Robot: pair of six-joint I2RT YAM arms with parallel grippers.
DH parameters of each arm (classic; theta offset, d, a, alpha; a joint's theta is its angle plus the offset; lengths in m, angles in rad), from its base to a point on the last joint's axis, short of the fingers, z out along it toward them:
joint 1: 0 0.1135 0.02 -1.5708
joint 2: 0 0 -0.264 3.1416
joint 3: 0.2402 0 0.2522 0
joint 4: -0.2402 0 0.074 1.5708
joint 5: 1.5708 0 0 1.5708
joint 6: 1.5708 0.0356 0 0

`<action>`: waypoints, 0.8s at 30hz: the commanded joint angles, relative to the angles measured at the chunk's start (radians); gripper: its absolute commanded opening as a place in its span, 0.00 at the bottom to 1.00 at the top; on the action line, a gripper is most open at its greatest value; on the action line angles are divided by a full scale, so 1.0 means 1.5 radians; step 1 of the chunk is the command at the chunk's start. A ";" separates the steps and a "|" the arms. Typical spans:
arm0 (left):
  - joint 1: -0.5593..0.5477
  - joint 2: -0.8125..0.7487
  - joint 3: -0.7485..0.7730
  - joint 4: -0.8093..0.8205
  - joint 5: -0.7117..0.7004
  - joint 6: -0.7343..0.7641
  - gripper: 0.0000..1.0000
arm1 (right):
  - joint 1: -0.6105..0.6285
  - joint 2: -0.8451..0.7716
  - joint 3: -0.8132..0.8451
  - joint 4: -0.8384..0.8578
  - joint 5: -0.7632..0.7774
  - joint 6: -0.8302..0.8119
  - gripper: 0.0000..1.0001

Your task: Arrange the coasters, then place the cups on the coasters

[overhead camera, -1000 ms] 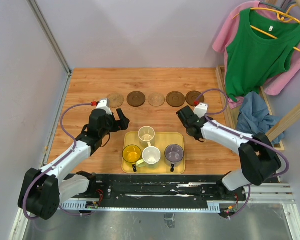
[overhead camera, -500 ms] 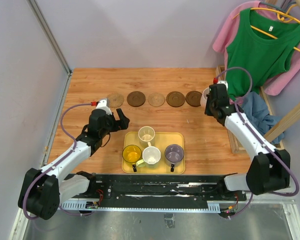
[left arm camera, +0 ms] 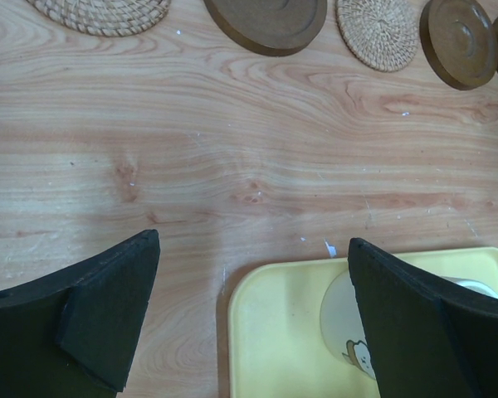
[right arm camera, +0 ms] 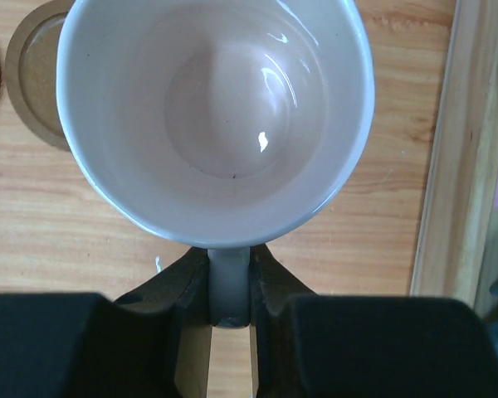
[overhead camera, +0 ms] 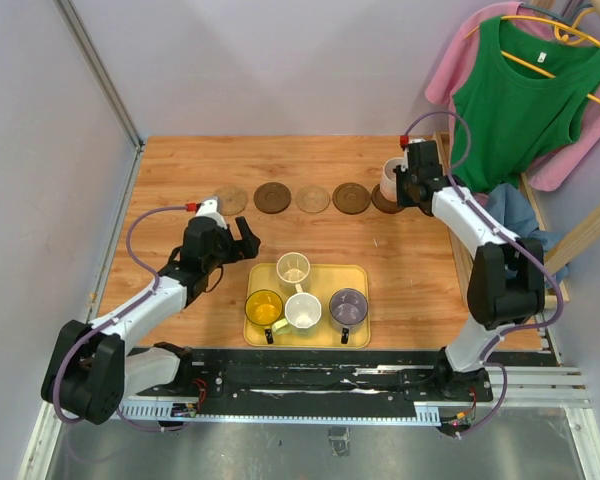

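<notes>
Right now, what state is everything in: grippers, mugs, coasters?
pink mug: upright, empty, above rightmost coaster; contact unclear
right gripper: shut on pink mug's handle
left gripper: open, empty
yellow mug, cream-green mug, white mug, purple mug: upright on tray
coasters: flat, in one row

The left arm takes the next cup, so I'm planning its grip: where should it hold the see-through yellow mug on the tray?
By its handle, coming from above on the near side. The yellow mug stands upright and its handle sticks out toward the near edge of the tray, clear of the cream-white mug crowded close beside it.
</notes>
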 commanded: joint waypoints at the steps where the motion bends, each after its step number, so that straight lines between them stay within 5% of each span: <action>1: -0.003 0.011 0.024 0.029 -0.014 0.004 1.00 | -0.016 0.039 0.063 0.052 -0.027 -0.017 0.01; 24: -0.004 0.040 0.040 0.022 -0.010 0.005 1.00 | -0.040 0.129 0.066 0.099 -0.039 0.021 0.01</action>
